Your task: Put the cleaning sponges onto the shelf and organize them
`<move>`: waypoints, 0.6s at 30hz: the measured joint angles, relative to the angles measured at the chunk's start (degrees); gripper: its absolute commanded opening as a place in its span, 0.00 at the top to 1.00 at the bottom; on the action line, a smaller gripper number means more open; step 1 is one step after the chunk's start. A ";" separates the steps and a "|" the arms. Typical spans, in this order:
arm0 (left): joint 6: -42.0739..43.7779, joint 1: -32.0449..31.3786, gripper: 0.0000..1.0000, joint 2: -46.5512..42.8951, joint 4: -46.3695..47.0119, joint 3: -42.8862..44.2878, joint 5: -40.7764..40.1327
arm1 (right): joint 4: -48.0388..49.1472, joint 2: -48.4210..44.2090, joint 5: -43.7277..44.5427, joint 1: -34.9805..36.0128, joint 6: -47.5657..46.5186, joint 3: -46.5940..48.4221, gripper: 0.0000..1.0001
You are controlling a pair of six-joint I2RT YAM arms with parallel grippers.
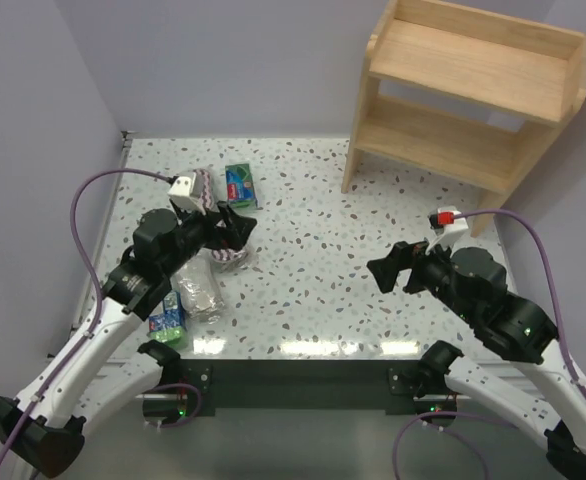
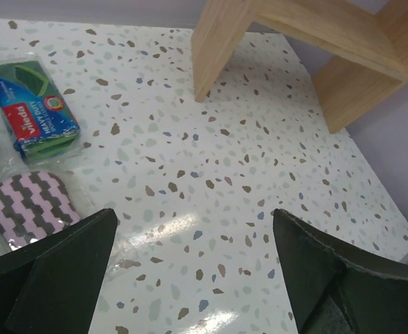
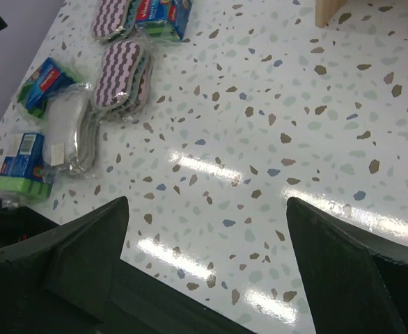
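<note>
- Shelf [image 1: 463, 95]: light natural wood, two tiers, solid side panels, low back rim. It stands upright at the far right of the desk [image 1: 313, 250], against the wall.
- Desk: pale top with brown, grey and blue speckles, carrying the shelf and every pack.
- Left pincer [image 1: 231, 228]: released, jaws spread wide, grasping nothing. It hangs over the left half of the desk above the group of packs.
- Right pincer [image 1: 391, 270]: released, jaws spread wide, grasping nothing. It hangs over bare desk on the right, in front of the shelf and well apart from the packs.
- Cleaning sponges: six wrapped packs, all lying on the left side of the desk and well apart from the shelf.
  - Far pair: a striped oval pack [image 3: 110, 17] just beside a green rectangular pack [image 3: 163, 15].
  - Middle: a second striped oval pack [image 3: 124, 73], with a second green pack [image 3: 47, 83] near it on the wall side.
  - Near edge: a pale oval pack [image 3: 75, 132], its pattern not discernible, touching the striped one above it. A third green pack [image 3: 26, 163] sits just beside it.
</note>
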 measured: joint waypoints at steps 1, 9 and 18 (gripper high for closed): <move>0.02 0.02 0.00 0.85 -0.39 0.00 -1.31 | -0.50 0.00 0.66 0.00 0.26 0.00 0.01; -0.70 0.02 0.00 17.03 -7.26 1.07 -14.03 | -0.70 -1.31 2.12 0.00 1.92 -3.58 0.01; -2.60 0.02 0.00 28.15 -7.52 0.57 -27.96 | 0.11 -0.46 0.13 0.00 3.82 -7.93 0.01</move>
